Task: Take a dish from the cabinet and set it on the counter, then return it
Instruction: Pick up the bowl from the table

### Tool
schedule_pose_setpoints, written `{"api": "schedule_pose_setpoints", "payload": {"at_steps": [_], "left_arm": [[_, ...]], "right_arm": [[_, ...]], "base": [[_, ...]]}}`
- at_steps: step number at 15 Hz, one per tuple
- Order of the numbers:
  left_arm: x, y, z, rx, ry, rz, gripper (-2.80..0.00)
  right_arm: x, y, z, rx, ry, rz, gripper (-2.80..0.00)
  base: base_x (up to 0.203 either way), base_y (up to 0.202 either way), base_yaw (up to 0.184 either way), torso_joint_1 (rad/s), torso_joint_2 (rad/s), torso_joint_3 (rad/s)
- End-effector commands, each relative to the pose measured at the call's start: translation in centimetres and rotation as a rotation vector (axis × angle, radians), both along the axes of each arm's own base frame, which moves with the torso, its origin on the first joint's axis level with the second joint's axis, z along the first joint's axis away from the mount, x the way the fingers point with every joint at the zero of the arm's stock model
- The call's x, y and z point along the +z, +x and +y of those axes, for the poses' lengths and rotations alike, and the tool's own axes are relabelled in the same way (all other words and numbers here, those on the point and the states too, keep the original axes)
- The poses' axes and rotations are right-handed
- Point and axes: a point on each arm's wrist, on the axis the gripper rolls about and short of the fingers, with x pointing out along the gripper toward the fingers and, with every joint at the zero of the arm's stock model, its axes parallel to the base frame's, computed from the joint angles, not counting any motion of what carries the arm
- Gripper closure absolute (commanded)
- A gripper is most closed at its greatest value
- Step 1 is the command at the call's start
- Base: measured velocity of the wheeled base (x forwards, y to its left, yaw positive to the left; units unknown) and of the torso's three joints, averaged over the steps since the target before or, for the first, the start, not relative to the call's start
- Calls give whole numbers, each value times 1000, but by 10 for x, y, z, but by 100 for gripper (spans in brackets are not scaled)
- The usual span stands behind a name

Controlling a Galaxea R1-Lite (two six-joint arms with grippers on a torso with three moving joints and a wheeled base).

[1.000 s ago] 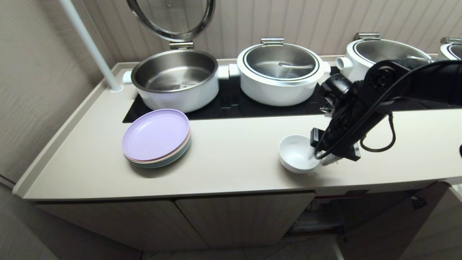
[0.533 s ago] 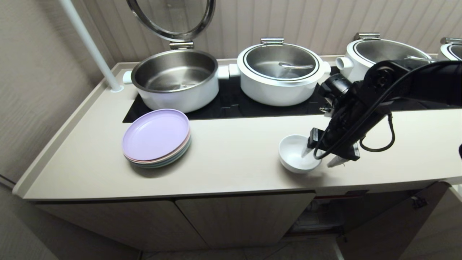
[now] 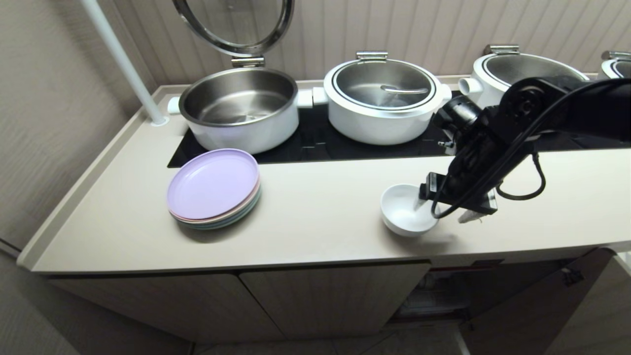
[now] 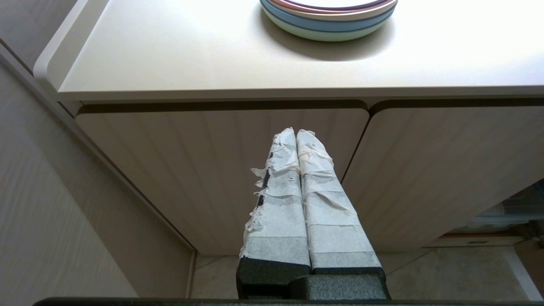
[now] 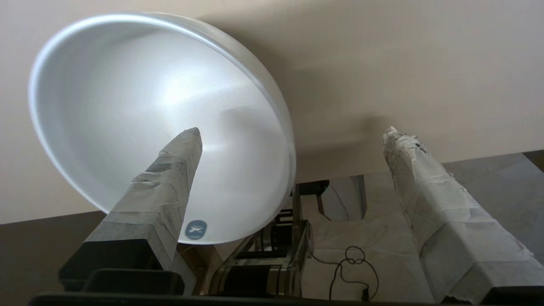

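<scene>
Compare the head view with a second ago: the right gripper [image 3: 446,209] has gone from clamped on the bowl's rim to fingers spread wide apart. The bowl [image 3: 408,209] has not shifted; it sits upright on the counter [image 3: 315,217], near the front edge, to the right of the plate stack [image 3: 214,188]. Treat this as the release: the set-down step appears complete, and the return to the cabinet [image 3: 340,301] is what remains.

Check the gripper's place before you move it. In the right wrist view one taped finger [image 5: 170,170] hangs inside the bowl [image 5: 140,110] over its inner wall, and the other finger [image 5: 429,187] stands well outside the rim, above the counter [image 5: 382,63]. The rim's near side lies between the two fingers, touching neither as far as you can see. A re-grasp would likely need only a closing of the fingers here.

The left gripper [image 4: 297,140] is parked low in front of the closed cabinet doors [image 4: 221,170], its fingers pressed together and holding nothing.
</scene>
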Motion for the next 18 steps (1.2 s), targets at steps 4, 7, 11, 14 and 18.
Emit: {"api": "schedule_pose_setpoints", "payload": {"at_steps": [4, 7, 11, 14, 18], "left_arm": [[0, 0, 0, 1, 0, -2, 0], [0, 0, 0, 1, 0, -2, 0], [0, 0, 0, 1, 0, -2, 0], [0, 0, 0, 1, 0, -2, 0], [0, 0, 0, 1, 0, 0, 0]], "right_arm": [[25, -10, -3, 32, 21, -116, -74], [46, -21, -6, 81, 21, -213, 0], [75, -41, -15, 118, -14, -426, 0], [89, -56, -28, 166, -70, -672, 0], [60, -92, -64, 253, -283, -899, 0]], "base": [[0, 0, 0, 0, 0, 0], [0, 0, 0, 0, 0, 0], [0, 0, 0, 0, 0, 0], [0, 0, 0, 0, 0, 0], [0, 0, 0, 0, 0, 0]]}}
